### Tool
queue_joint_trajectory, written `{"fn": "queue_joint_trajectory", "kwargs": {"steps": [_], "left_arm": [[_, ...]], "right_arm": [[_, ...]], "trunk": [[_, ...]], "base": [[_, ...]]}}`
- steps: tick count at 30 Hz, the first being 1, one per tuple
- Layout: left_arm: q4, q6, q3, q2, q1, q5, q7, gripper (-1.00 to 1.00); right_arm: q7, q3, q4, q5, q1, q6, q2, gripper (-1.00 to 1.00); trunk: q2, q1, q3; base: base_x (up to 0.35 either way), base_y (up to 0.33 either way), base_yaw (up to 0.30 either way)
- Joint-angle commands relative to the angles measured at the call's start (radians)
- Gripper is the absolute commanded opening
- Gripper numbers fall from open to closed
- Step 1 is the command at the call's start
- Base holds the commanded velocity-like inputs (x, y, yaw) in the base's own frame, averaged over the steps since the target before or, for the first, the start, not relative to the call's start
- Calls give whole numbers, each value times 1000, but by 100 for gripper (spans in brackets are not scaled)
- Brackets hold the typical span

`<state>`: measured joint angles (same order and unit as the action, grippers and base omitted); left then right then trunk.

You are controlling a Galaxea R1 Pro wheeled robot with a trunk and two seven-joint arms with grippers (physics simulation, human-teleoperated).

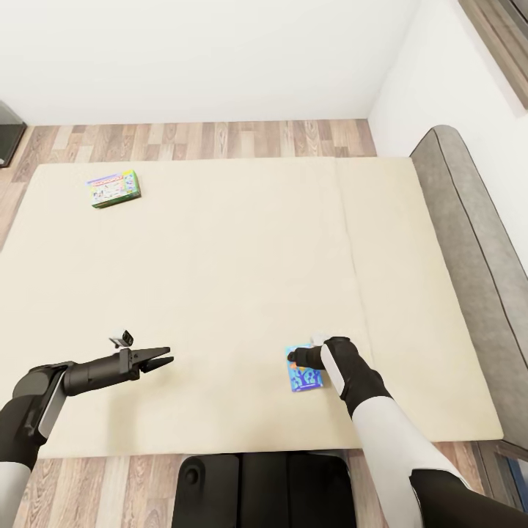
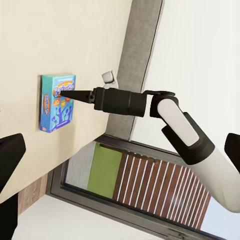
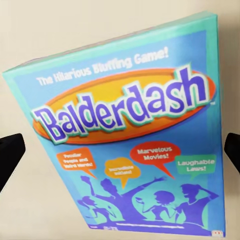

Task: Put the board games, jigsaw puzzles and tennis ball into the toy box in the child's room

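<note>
bed: wide cream mattress in two sections, seam running toward the far edge; grey headboard along its right side; wood-plank floor beyond the far edge.

blue board game: flat on the bed near the near edge, right of the middle; "Balderdash" printed on the lid, orange oval behind the title, purple silhouettes below.

green-bordered board game: flat on the bed at its far left corner, well apart from the blue board game.

right gripper: directly over the blue board game's far end, pointing down at it; from the left wrist view, tips at the box's top face, contact hard to confirm. Right wrist view: dark fingers at both frame edges, box between them, so jaws spread wide, nothing held.

left gripper: above the bed near its near edge, left of the blue board game and well apart from it, pointing toward it. Fingers look near together in the head view, but the left wrist view puts them at opposite frame edges; probably wide, cannot say for sure. Nothing held.

window: slatted brown shutters past the headboard, seen from the left wrist view.
</note>
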<state>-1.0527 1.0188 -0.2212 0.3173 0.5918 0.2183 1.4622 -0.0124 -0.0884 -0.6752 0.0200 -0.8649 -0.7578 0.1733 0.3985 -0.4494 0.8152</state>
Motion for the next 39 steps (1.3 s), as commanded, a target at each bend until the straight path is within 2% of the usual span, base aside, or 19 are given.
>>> {"fn": "queue_joint_trajectory", "kwargs": {"steps": [1,39], "left_arm": [[0,11,0,0,0,1,3,100],[0,11,-1,2,0,1,3,100]], "right_arm": [[-1,-5,-1,3,0,-5,1,100],[-1,-5,-1,3,0,-4,1,100]], "trunk": [[2,-1,1],[2,-1,1]], "base": [[0,68,0],[0,24,0]]}}
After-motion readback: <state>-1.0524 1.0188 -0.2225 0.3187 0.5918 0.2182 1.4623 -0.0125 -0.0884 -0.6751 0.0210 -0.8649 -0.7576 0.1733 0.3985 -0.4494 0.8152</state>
